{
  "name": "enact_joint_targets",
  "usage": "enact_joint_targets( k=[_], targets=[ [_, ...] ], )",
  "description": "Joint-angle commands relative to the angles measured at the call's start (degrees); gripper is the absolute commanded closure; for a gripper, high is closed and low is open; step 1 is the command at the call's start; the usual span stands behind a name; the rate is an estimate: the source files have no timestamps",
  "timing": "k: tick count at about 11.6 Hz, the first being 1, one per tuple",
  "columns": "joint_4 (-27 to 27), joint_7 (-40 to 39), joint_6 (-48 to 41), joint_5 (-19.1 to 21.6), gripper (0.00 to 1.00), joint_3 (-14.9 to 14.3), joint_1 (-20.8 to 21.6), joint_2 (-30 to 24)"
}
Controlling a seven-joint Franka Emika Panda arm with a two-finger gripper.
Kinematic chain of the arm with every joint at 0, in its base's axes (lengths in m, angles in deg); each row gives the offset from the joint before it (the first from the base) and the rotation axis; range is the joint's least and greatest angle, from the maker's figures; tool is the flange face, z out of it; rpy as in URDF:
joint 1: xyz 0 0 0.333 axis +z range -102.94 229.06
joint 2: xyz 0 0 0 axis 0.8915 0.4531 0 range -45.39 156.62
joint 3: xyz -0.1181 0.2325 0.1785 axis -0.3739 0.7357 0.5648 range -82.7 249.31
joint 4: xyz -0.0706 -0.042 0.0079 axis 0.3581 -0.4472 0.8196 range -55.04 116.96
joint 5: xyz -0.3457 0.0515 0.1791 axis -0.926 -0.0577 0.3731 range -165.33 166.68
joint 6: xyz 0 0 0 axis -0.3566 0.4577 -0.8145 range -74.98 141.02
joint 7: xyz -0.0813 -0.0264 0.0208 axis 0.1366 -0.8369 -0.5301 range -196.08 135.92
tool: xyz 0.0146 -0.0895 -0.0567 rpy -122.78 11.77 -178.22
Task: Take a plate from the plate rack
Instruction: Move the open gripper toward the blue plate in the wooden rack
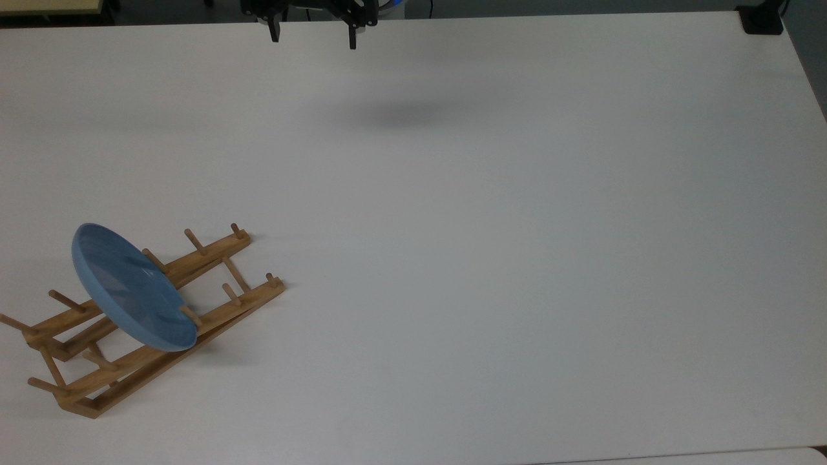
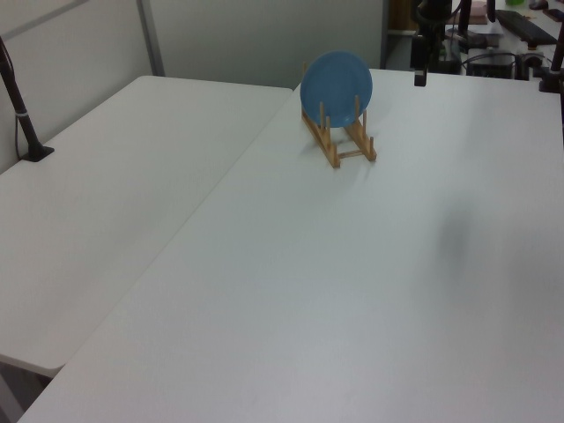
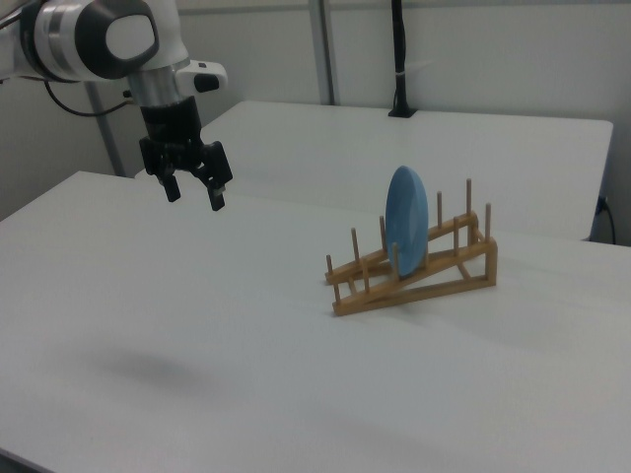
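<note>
While the plate stands on edge between the plate rack pegs, the spread, empty gripper, well apart, should descend astride its top rim.

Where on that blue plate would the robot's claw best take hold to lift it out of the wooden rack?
Probably the top rim. The plate stands on edge between the pegs of the plate rack, so its upper edge is bare while rails and pegs crowd the lower part. The open gripper, now hanging apart from it, would likely come down from above, one finger on each face, and lift straight up.
</note>
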Motion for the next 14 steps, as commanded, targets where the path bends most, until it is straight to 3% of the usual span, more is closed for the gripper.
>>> enact_joint_targets(
  k=[1,9,14],
  targets=[
    [-0.3,-1.3,-1.7,0.0,0.00,-0.6,0.2,-0.4],
    [-0.3,-1.3,-1.1,0.0,0.00,-0.6,0.0,-0.4],
    [-0.3,-4.4,3.8,-0.3,0.00,-0.6,-3.5,0.2]
  ],
)
